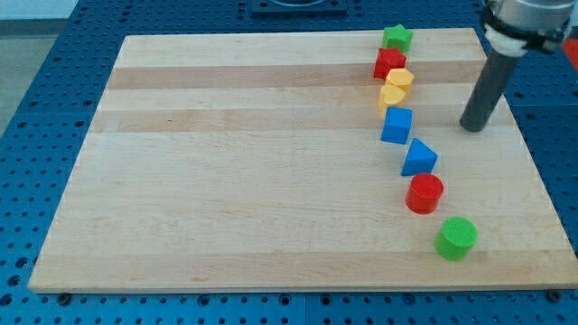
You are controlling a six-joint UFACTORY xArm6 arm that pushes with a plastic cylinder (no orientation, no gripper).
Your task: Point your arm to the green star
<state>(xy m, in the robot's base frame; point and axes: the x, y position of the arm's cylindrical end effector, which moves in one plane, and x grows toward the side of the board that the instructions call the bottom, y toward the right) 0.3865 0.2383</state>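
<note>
The green star (396, 37) lies near the board's top edge, right of centre. Just below it sit a red star (389, 63), a yellow hexagon (400, 79) and a yellow heart (391, 97), touching in a short column. My tip (471, 127) rests on the board at the view's right, well below and to the right of the green star and apart from every block. The nearest block to the tip is a blue cube (396, 125), to its left.
A blue triangle (418, 158), a red cylinder (424, 193) and a green cylinder (456, 238) run down towards the bottom right. The wooden board (226, 162) lies on a blue perforated table (54, 108).
</note>
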